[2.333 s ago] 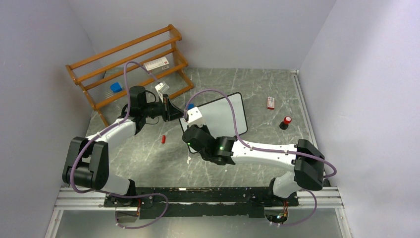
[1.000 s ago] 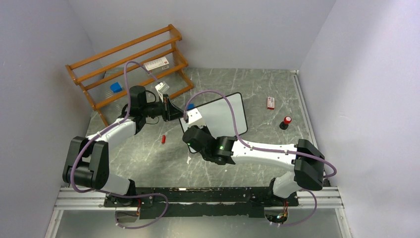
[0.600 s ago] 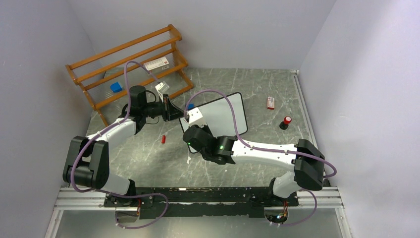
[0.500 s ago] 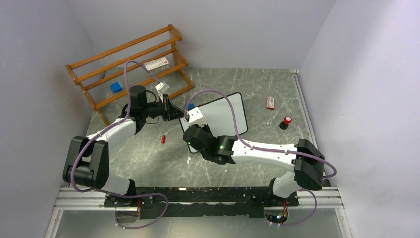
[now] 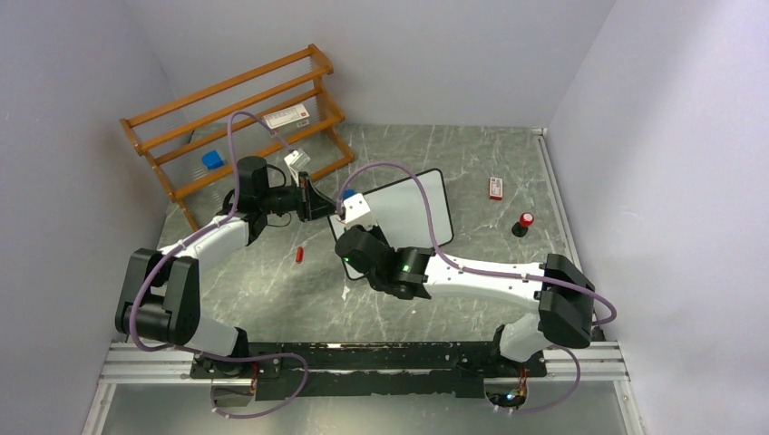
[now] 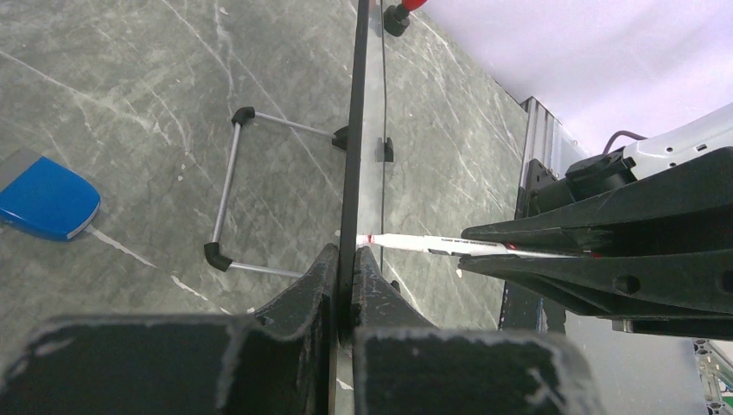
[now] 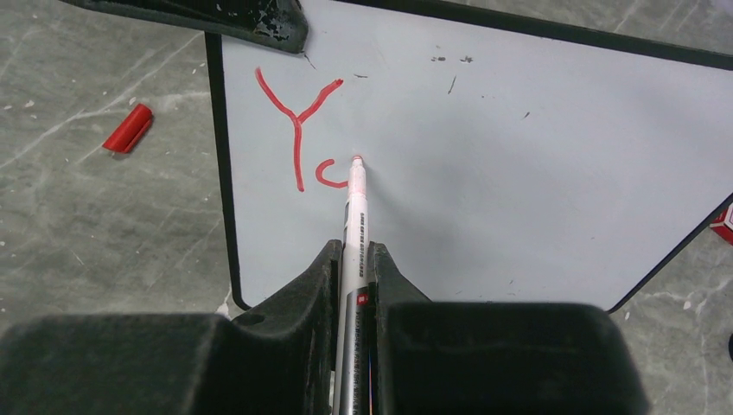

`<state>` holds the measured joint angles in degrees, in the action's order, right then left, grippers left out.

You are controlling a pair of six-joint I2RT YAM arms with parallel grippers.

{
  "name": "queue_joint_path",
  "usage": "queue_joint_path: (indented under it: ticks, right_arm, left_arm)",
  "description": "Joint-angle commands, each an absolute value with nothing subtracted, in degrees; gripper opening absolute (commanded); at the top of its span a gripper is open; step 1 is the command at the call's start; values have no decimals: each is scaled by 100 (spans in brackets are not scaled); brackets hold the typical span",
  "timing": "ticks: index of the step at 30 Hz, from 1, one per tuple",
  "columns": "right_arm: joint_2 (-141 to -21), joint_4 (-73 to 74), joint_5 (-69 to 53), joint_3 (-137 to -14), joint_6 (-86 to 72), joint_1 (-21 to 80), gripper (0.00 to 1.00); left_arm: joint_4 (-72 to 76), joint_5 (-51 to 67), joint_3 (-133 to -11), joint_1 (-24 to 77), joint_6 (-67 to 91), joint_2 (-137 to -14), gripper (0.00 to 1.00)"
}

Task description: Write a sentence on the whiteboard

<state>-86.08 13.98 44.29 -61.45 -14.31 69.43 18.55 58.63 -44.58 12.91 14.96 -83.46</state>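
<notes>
The whiteboard (image 5: 413, 207) stands tilted on its wire feet in mid-table; it fills the right wrist view (image 7: 519, 156). My left gripper (image 5: 313, 201) is shut on its left edge, seen edge-on in the left wrist view (image 6: 353, 173). My right gripper (image 7: 353, 259) is shut on a white red-tipped marker (image 7: 354, 207), whose tip touches the board. The sentence (image 7: 301, 121) stands as a red "Y" and a half-drawn curve beside it near the board's top left corner.
A red marker cap (image 5: 299, 255) lies on the table left of the board. A blue eraser (image 6: 43, 199) lies behind it. A wooden rack (image 5: 236, 109) stands at back left. A small red box (image 5: 495, 188) and a red-topped black piece (image 5: 524, 222) lie at right.
My right gripper has shifted slightly up the board with the marker. The left arm has not moved.
</notes>
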Motion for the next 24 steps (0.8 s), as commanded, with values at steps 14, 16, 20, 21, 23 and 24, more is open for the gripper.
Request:
queue_joint_path:
  ticks: [14,16,20,21,23,24]
  right_arm:
    - [-8693,1164,4145,-6285,-1380,6842,0]
    - [-8692,1196,4116,-6276,-1388,6841,0]
    - [-8688,1243,4028,-6266,-1401,6841,0]
    - [-8685,1267,4019,-6267,-1408,6843,0]
    - [-8677,1296,4006,-6252,-1418,6845,0]
    - [-8668,1288,3986,-6235,-1417,6846,0]
  left_arm:
    - [1454,5733,-4473,1383,1158,-8542,5]
    - [1466,5737,-4474,1386,1163,-8543,5]
    - [1465,5735,-4482,1386,1165,-8555,5]
    - [1463,5731,-4482,1386,1164,-8551,5]
    - [1467,5730,-4482,1389,1169,-8558,5]
    - [1468,5737,-4478,1386,1169,-8560,5]
